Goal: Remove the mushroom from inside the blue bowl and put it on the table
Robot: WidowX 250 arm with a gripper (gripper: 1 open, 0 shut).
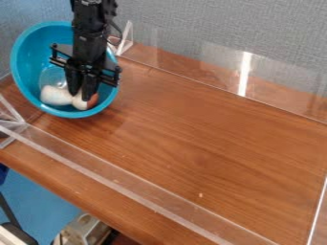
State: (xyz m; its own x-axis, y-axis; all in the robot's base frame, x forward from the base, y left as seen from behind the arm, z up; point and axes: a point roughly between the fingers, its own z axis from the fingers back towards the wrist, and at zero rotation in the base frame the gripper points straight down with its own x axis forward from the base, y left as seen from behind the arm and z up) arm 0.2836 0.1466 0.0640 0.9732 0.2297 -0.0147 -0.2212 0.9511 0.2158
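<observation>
Nearest the camera, the low clear acrylic wall [153, 191] is seen running along the front edge of the table [205, 124], a reddish-brown wood-grain top that fills most of the view. More clear walls are seen along the far edge and at the right end. Toward the far left corner, the blue bowl [29, 57] is seen resting on the tabletop, round, turquoise and glossy inside, tipped slightly so its opening faces the camera. Inside the bowl, low on its floor, the mushroom [57, 94] is found: its white stem is visible to the left, and a bit of reddish-brown cap is glimpsed just beside the gripper fingers. The black gripper [84, 94] is lowered into the bowl, pointed steeply down, with its jaws drawn narrow around the mushroom; the fingers appear clamped on the cap end, though the contact itself is partly hidden by the fingers. The mushroom is seen lying within the bowl, not on the table. Behind everything, a grey fabric backdrop [230, 29] is seen.
</observation>
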